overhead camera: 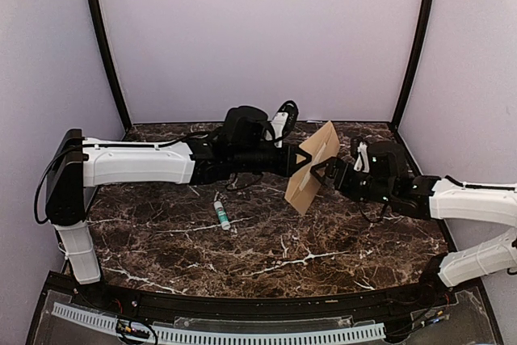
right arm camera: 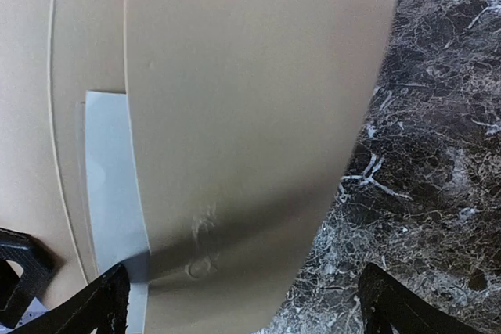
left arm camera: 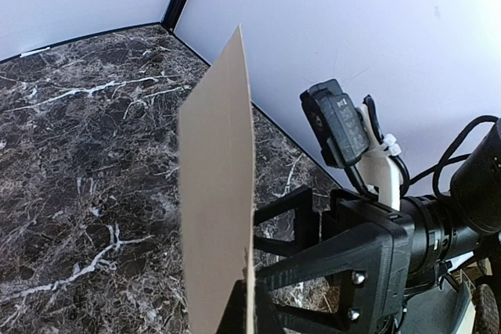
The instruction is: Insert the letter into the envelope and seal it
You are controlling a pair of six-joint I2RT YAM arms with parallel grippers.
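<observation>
The envelope (overhead camera: 313, 166) hangs in the air above the middle of the marble table (overhead camera: 266, 256), tilted on 1 corner. The left gripper (overhead camera: 297, 159) is clamped together on its left edge. The left arm reaches almost straight across from its base, with the wrist level.

The right arm comes in low from the far right, elbow bent. The right gripper (overhead camera: 325, 172) faces the envelope's other side with its jaws spread wide, holding nothing. In the right wrist view its 2 fingertips (right arm camera: 106, 307) sit at the bottom corners, and the flap (right arm camera: 250, 115) bows outward between them. A pale strip (right arm camera: 109, 185) shows beside the flap's edge.

No letter can be seen as a separate sheet. Whether it is already inside cannot be told.

The step in hand looks like sealing. To do it well, the right jaws should close squarely over the flap near its tip and press it flat onto the body, while the left grip holds firm so the paper does not swing or buckle. A small tube (overhead camera: 220, 214) lies on the table well clear of both arms.
</observation>
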